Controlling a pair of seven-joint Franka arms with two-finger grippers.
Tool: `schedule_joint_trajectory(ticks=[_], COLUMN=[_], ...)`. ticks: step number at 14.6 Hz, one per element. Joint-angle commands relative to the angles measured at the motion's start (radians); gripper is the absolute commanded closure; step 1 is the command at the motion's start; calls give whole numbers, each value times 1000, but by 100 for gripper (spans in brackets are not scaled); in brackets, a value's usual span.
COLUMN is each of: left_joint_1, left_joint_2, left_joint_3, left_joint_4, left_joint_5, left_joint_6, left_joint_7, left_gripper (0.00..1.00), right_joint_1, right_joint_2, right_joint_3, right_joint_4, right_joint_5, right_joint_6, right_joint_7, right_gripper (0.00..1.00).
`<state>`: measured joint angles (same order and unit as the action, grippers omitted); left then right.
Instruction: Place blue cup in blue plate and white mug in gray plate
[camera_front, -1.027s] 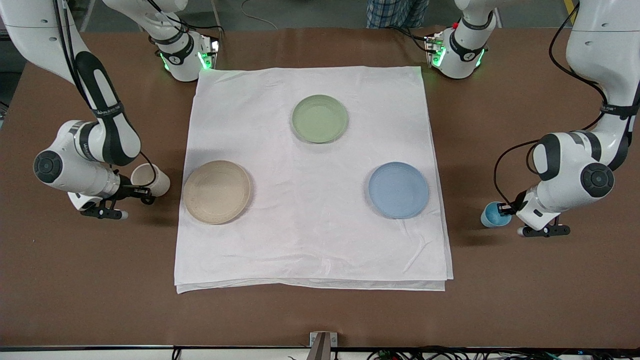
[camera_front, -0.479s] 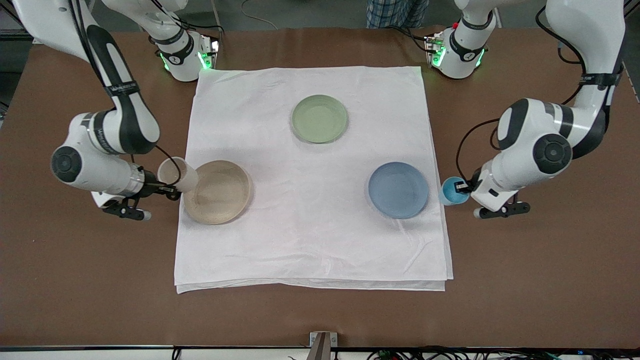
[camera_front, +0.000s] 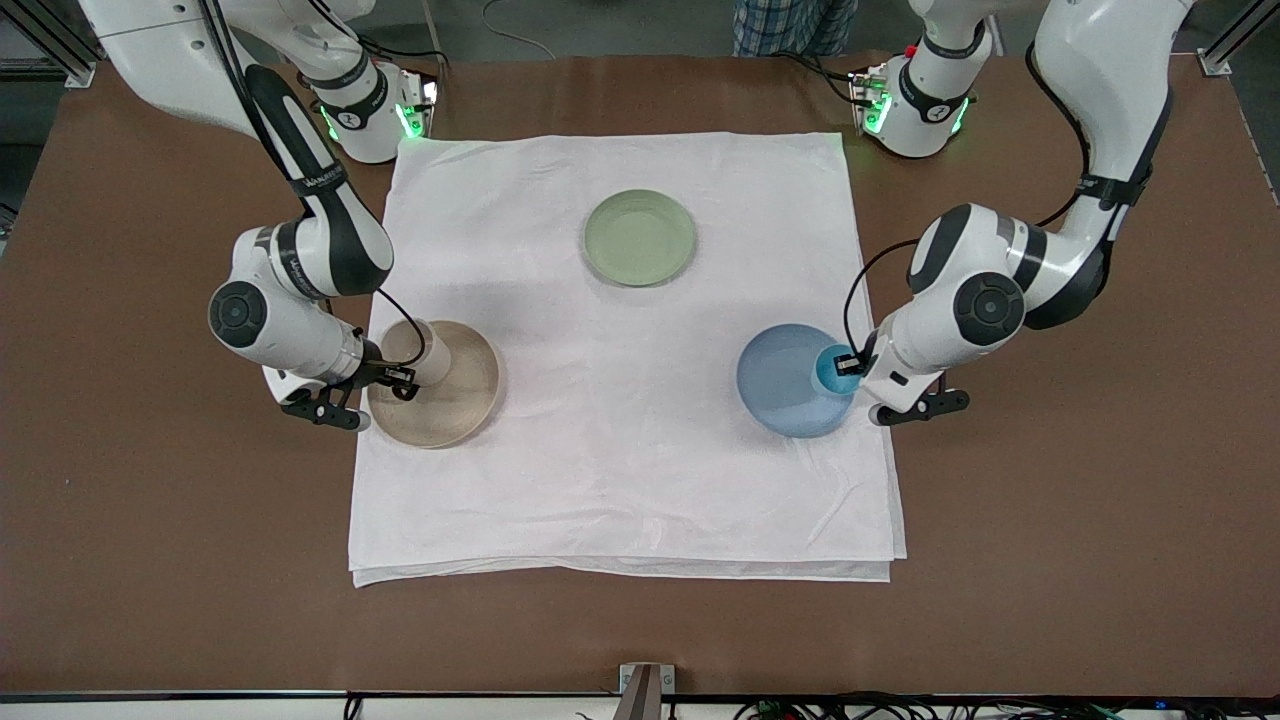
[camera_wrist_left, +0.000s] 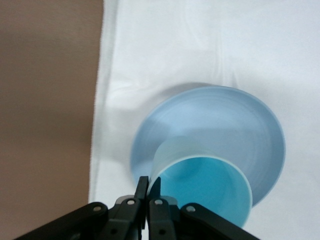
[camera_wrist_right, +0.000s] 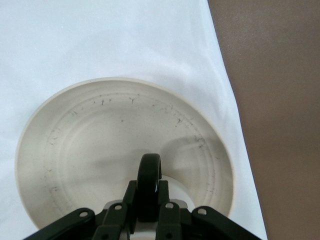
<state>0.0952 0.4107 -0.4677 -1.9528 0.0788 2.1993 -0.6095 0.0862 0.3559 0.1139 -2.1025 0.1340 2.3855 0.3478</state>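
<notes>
My left gripper (camera_front: 850, 366) is shut on the rim of the blue cup (camera_front: 829, 370) and holds it over the edge of the blue plate (camera_front: 785, 380). In the left wrist view its jaws (camera_wrist_left: 148, 186) pinch the blue cup's wall (camera_wrist_left: 200, 187) above the blue plate (camera_wrist_left: 225, 120). My right gripper (camera_front: 400, 375) is shut on the dark handle of the white mug (camera_front: 415, 350) and holds it over the gray plate (camera_front: 455, 385). In the right wrist view the handle (camera_wrist_right: 149, 172) sits between the jaws, above the gray plate (camera_wrist_right: 100, 135).
A pale green plate (camera_front: 639, 237) lies on the white cloth (camera_front: 620, 470) nearer the robots' bases. The cloth covers the middle of the brown table (camera_front: 1050, 560). Both plates lie near the cloth's side edges.
Both arms have moved inward from the bare table. The blue cup has gone from beside the cloth to over the blue plate; the white mug from the table to over the gray plate.
</notes>
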Motion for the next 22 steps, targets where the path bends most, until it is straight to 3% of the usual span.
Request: schedule_joint_trajectory(ticks=[1, 2, 4, 5, 8, 11, 15, 18, 20, 22], left_joint_1=[-8, -8, -3, 4, 14, 69, 147, 215, 178, 100], left_joint_2=[40, 45, 33, 14, -58, -67, -87, -163, -240, -305], left_joint_3=[-3, -5, -5, -3, 3, 1, 1, 3, 78, 193], left_joint_4=[-17, -15, -8, 1, 76, 271, 448, 454, 448, 437], left_joint_5=[18, 18, 18, 18, 18, 56, 98, 82, 76, 21], left_joint_6=[68, 74, 69, 63, -7, -177, -395, -421, -493, -542], left_joint_7=[-32, -33, -35, -30, -18, -3, 233, 409, 473, 493], left_gripper=[91, 83, 25, 1, 0, 0, 0, 0, 0, 0], right_joint_1=[-5, -3, -12, -17, -71, -182, -270, -293, -292, -290], right_joint_2=[-11, -20, -26, -26, -60, -141, -250, -230, -215, -212], right_joint_3=[1, 1, -2, -9, -8, -10, -10, -6, -6, -5], right_joint_4=[15, 50, 172, 250, 380, 401, 423, 638, 731, 734], right_joint_5=[19, 19, 9, -5, -120, -129, -131, -128, -132, -117], right_joint_6=[-15, -60, -248, -359, -559, -688, -834, -1021, -1081, -1080], right_joint_7=[5, 3, -6, -18, -155, -324, -360, -374, -374, -365], right_gripper=[0, 0, 0, 0, 0, 0, 0, 0, 0, 0])
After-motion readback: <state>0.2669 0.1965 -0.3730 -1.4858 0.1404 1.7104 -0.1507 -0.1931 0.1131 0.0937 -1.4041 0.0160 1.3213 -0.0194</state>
